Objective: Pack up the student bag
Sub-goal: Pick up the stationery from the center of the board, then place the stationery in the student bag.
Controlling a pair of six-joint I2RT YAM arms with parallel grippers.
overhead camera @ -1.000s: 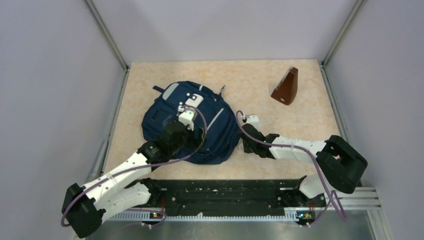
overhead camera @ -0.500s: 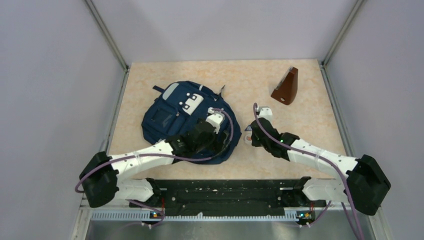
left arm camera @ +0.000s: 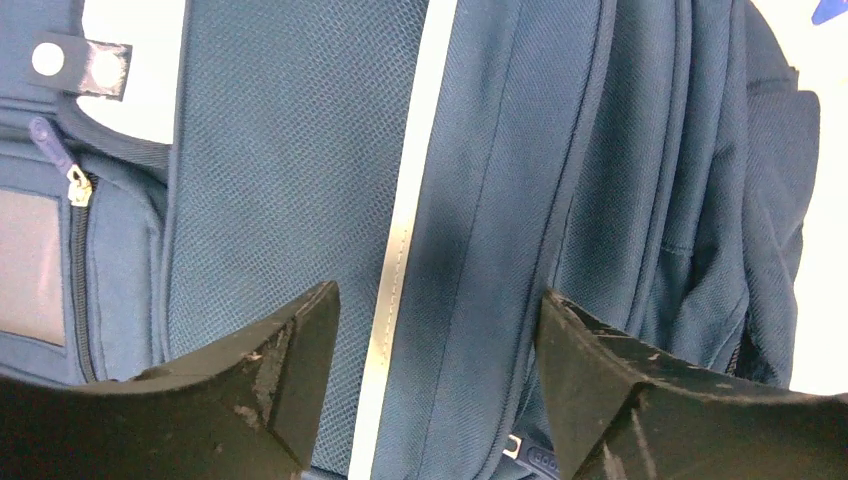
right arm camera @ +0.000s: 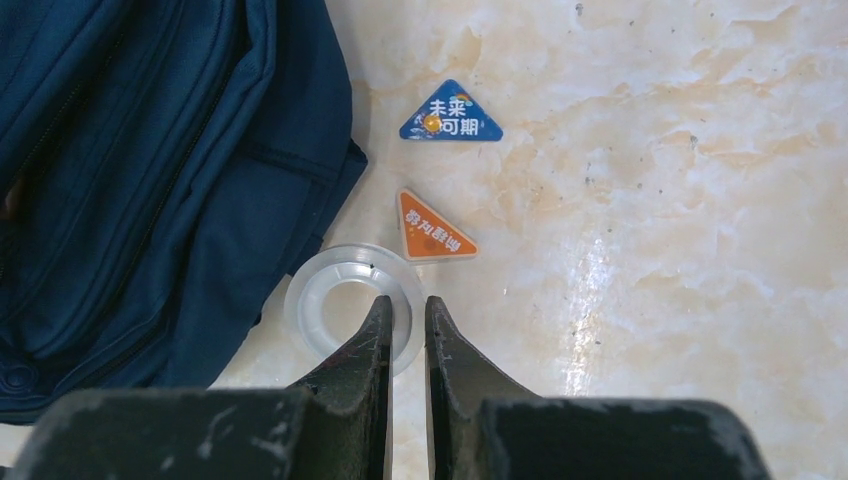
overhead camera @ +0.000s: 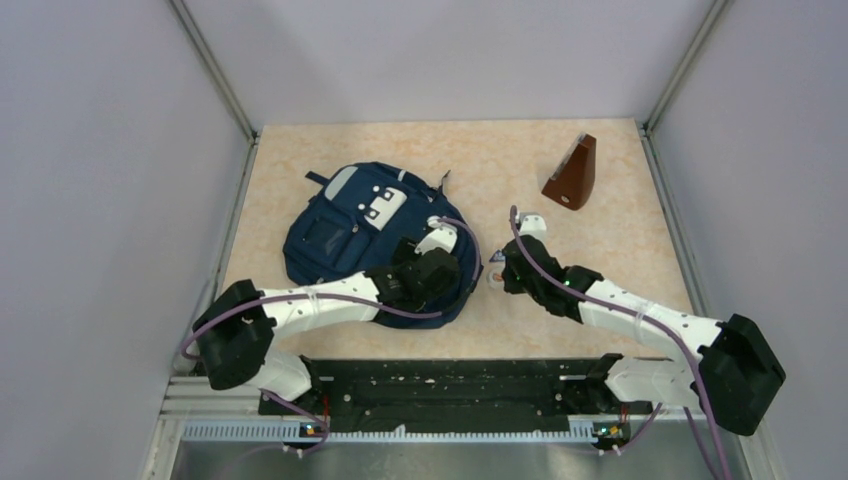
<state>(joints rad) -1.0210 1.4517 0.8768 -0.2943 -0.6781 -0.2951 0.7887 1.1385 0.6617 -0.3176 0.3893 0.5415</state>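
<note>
Because the right end effector (right arm camera: 405, 312) is closed down narrow on only the thin right wall of the translucent plastic ring (right arm camera: 350, 260), which lies flat on the beige marbled bench (right arm camera: 650, 200), a lift could let the ring twist or slip out. Navy blue fabric student bag (overhead camera: 340, 225) lies flat, left of centre in the overhead view, its edge just beside the ring. No open mouth shows, so nothing could go in yet. Left end effector (left arm camera: 440, 350) gapes wide over the bag's front, grey stripe (left arm camera: 405, 230) between its jaws; closing there would likely bunch cloth rather than catch a zip pull. Blue triangular tag (right arm camera: 450, 115) and orange triangular tag (right arm camera: 432, 228) lie near the ring and could get nudged. Hard to tell: whether the pads truly bite the ring. Overhead, the arms cover the bag's lower right. Brown wedge-shaped block (overhead camera: 572, 175) at upper right, make unclear.
</note>
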